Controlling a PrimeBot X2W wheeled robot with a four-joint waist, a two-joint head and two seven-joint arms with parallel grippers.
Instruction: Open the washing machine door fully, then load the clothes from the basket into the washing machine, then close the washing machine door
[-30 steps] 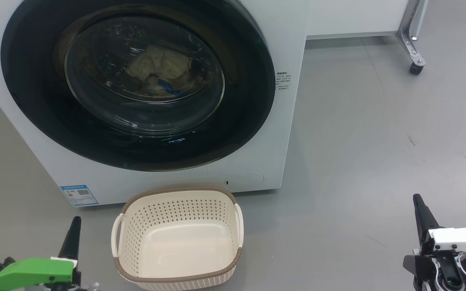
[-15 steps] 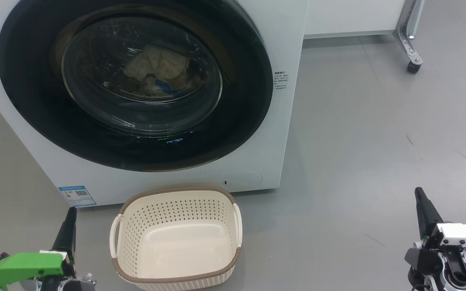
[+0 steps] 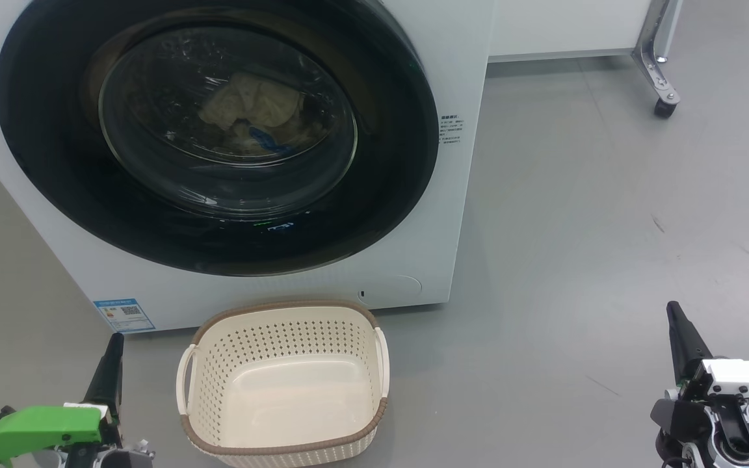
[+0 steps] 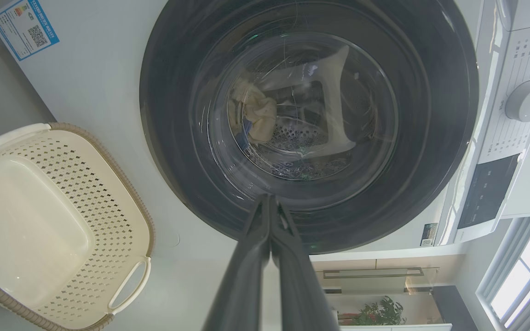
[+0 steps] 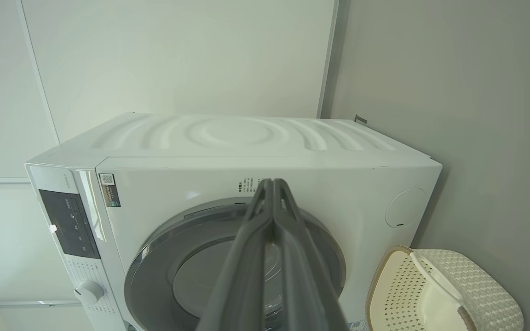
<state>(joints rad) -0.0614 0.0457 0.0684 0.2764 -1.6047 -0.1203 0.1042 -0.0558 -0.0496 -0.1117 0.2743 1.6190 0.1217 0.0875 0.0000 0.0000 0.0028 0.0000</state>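
The white washing machine stands ahead with its door, a glossy black ring around clear glass, closed against the front. Behind the glass lie the clothes, pale yellow with a bit of blue. The cream basket sits on the floor just before the machine with nothing in it. My left gripper is shut at the lower left, beside the basket. My right gripper is shut at the lower right, well away from both. The left wrist view shows the left gripper pointing at the door, with the clothes inside.
A blue label sticker marks the machine's lower left front. A white unit on a metal leg with a caster stands at the back right. Grey floor stretches to the right. The dial and control panel sit on the machine's top strip.
The head view shifted slightly a second ago, and both grippers now sit a little higher in it. Nothing has changed over the last half second.
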